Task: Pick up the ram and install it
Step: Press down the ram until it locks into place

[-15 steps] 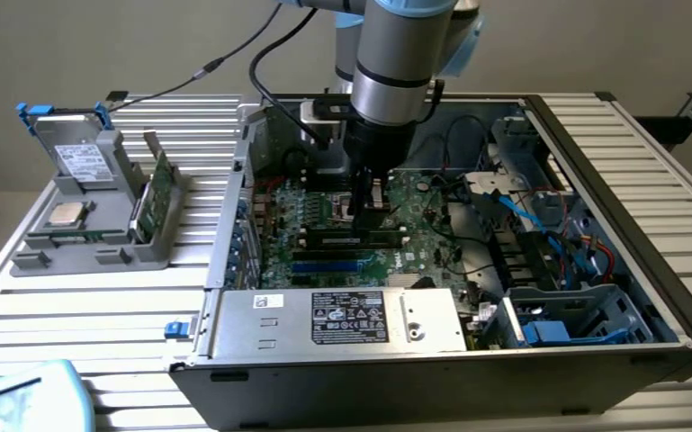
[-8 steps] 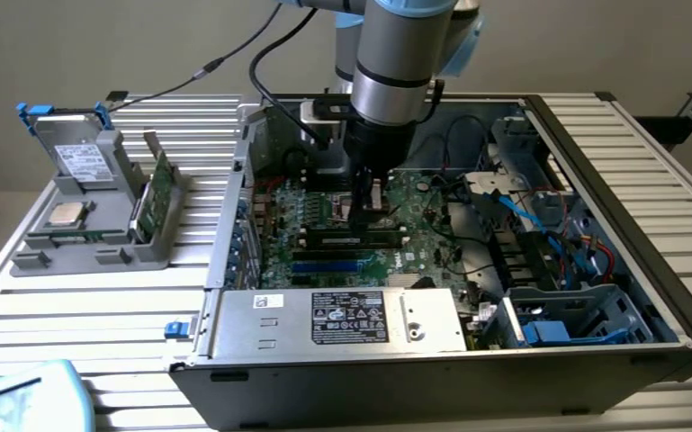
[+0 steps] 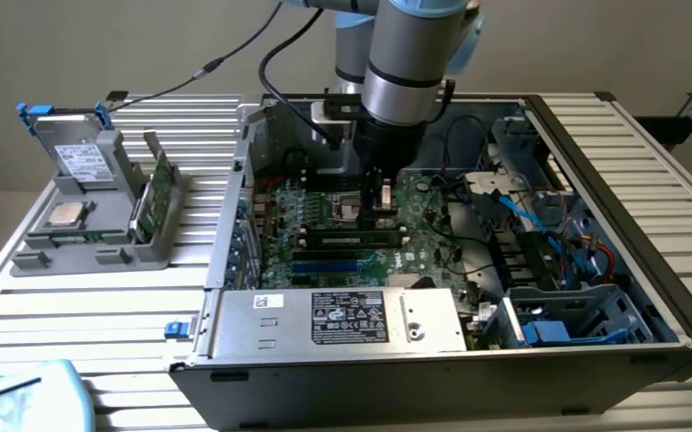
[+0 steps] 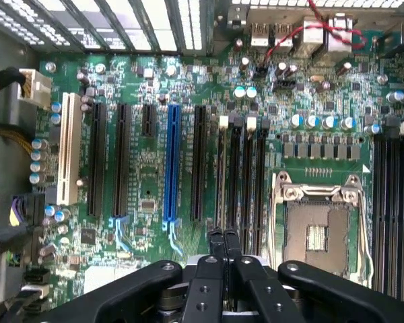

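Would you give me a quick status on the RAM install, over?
Fingers shut, low over the memory slots beside the CPU socket. Ram looks stood in a slot by them; seating unclear. No obstruction seen.

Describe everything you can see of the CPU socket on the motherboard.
The CPU socket is a square silver metal frame, screwed flat on the green motherboard. It holds no chip: the dark bed with a pale middle patch lies bare. Long black slots run on both sides. Nothing touches it.
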`<state>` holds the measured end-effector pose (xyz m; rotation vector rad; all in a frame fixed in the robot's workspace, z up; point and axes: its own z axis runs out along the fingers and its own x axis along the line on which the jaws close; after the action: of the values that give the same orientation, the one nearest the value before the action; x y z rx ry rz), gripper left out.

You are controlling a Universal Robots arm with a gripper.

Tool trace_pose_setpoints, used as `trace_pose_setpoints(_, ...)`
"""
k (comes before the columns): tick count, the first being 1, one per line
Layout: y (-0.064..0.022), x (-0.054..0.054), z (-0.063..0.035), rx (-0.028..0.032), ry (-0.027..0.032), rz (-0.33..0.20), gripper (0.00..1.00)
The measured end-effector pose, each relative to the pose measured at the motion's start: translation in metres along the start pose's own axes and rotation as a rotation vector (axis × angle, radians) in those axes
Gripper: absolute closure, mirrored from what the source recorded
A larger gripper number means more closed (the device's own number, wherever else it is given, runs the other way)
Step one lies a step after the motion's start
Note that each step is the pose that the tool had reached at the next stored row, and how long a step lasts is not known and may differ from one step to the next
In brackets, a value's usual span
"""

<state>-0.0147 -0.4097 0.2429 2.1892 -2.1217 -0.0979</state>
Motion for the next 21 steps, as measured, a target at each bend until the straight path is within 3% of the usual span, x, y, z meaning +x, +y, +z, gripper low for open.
trace_pose_setpoints(5, -0.0181, 0.001, -0.002, 0.0001, -0.0007, -0.002, 0.89)
trace_pose_setpoints(21, -0.02, 0.001, 0.0114, 0.0, -0.0002, -0.002, 0.89)
